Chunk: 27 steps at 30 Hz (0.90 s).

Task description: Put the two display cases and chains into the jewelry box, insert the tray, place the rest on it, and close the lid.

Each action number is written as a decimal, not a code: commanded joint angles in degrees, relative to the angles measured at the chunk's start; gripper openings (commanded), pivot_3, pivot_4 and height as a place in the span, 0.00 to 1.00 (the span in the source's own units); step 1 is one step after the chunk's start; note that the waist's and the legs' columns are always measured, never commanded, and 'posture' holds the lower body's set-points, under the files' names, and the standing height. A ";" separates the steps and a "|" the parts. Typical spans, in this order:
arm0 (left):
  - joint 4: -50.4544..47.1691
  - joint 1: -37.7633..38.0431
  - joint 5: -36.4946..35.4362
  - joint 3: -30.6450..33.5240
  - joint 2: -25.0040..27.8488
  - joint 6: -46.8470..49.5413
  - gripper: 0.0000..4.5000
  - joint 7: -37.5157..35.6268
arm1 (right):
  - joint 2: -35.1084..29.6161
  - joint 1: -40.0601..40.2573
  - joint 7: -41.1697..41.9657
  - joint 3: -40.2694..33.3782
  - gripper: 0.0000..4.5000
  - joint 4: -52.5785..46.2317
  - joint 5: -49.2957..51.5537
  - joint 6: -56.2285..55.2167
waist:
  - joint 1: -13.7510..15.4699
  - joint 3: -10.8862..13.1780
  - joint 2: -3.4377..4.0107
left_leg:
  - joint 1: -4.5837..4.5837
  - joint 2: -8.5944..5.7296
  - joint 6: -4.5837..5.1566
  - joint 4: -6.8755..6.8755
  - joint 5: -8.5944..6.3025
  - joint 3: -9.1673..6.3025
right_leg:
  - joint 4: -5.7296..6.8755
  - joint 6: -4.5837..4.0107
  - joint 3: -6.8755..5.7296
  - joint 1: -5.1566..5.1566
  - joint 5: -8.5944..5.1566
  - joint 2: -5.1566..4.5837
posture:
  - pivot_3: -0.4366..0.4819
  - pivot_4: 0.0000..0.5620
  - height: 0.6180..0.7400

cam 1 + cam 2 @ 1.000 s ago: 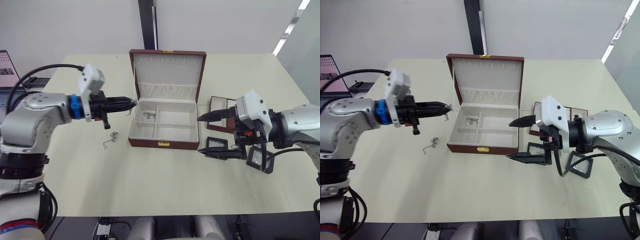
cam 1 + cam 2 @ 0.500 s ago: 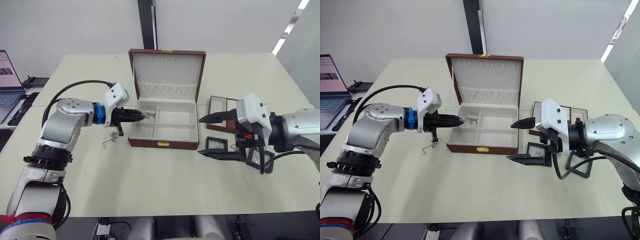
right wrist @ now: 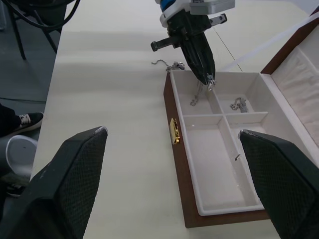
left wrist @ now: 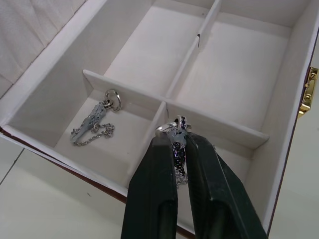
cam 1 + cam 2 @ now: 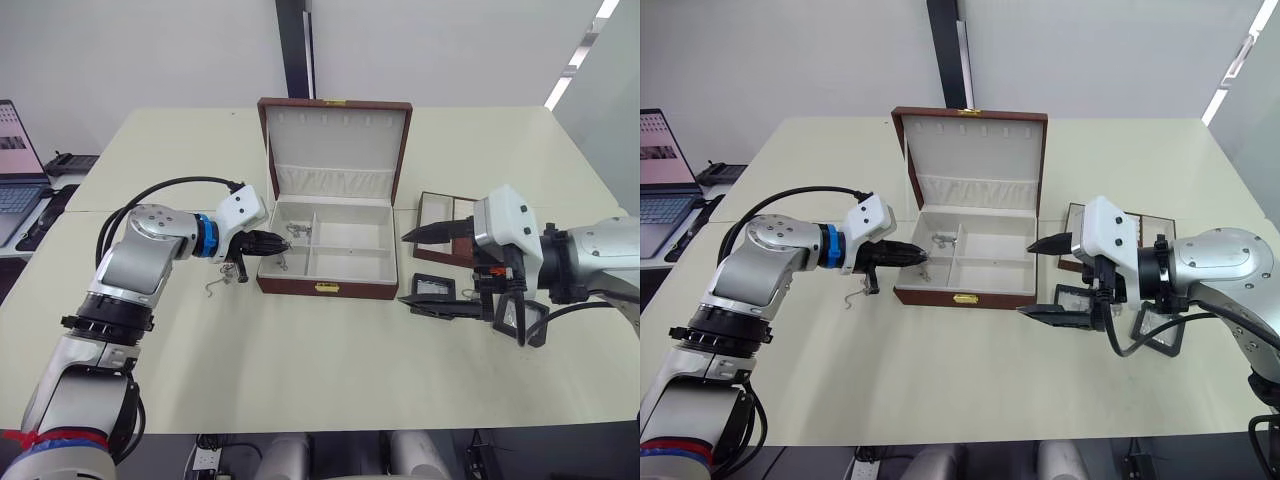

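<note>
Over the last second the left tool [image 4: 180, 142] had swung in over the front left compartment of the jewelry box [image 5: 327, 288], pinching a chain [image 4: 178, 149]. One chain [image 4: 94, 127] already lay in the rear left compartment; another [image 5: 218, 285] waited on the table [image 5: 300, 360]. The right tool [image 5: 425, 268] hung spread near the display cases [image 5: 434, 288], partly hidden, like the tray [image 5: 440, 210].

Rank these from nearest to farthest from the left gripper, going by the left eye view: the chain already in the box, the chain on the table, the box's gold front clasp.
1. Chain in the box: just past the left gripper, far-left compartment.
2. Chain on the table: outside the box's left wall.
3. Gold front clasp: middle of the front wall.
</note>
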 commanded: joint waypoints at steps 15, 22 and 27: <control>-2.58 -1.38 -0.22 2.03 -0.25 0.23 0.72 -0.76 | -0.65 0.40 -0.22 -1.51 1.00 -1.54 -0.04 -0.01 | 0.00 0.00 0.00 | 0.00 0.00 0.00 0.02 0.00 0.01 | 0.04 0.00 0.00 0.00 0.00 0.00 | 0.48 0.27 1.00; -5.64 1.45 -6.63 8.67 2.41 4.98 1.00 -2.15 | -0.30 1.89 -0.64 -1.86 1.00 -0.94 -1.39 -1.48 | -0.10 0.00 -0.01 | 0.00 0.01 0.00 0.02 0.00 0.00 | 0.05 0.00 0.00 0.00 0.00 0.00 | 0.48 0.27 1.00; -4.71 6.38 -9.51 16.38 5.50 3.52 1.00 -0.73 | -0.71 4.92 -2.06 -5.04 1.00 -0.48 -1.96 -1.93 | -0.08 0.00 0.00 | 0.02 0.02 0.00 0.02 0.00 -0.06 | 0.08 0.00 0.00 -0.02 0.00 0.00 | 0.48 0.27 1.00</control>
